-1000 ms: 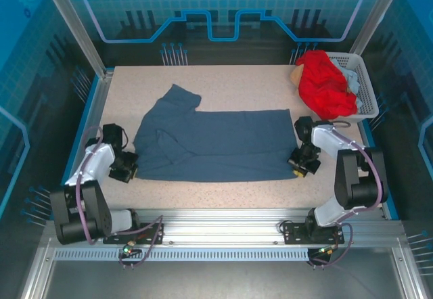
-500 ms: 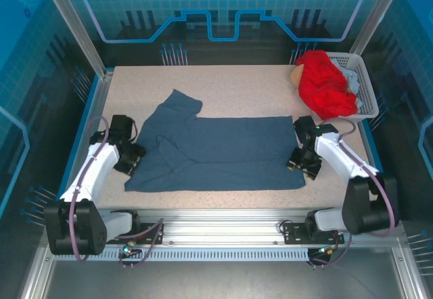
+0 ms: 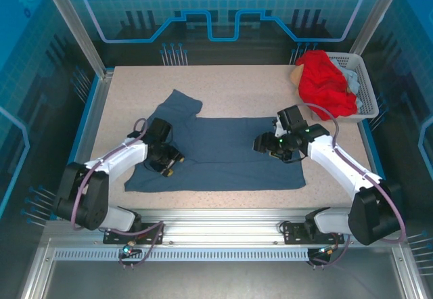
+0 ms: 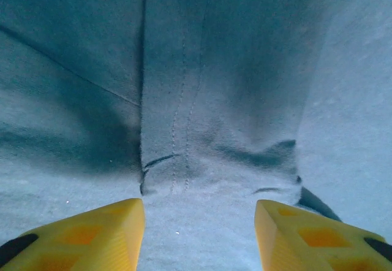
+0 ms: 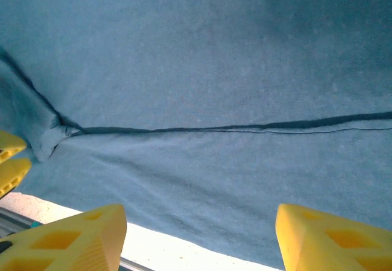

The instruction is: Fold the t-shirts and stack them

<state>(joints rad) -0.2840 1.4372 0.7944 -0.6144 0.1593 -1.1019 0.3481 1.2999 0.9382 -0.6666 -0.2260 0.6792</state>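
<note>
The slate-blue t-shirt (image 3: 223,151) is spread flat across the middle of the table (image 3: 237,82), with one sleeve pointing to the far left. Over its left part the left gripper (image 3: 169,166) is held low, jaws parted and nothing between them. A stitched seam (image 4: 179,118) with small puckers is seen just ahead of its yellow fingertips (image 4: 92,234). Over the shirt's right part the right gripper (image 3: 267,147) is likewise spread wide and empty, above a long fold line (image 5: 245,127) running across the cloth. At the far right, the red t-shirt (image 3: 325,86) is heaped in a white basket (image 3: 367,89).

A fold appears to be in preparation. It would be best done by smoothing the puckers first. The cloth should then be pinched at matching points on both sides, and the two arms moved together so the folded edge is kept straight.
</note>
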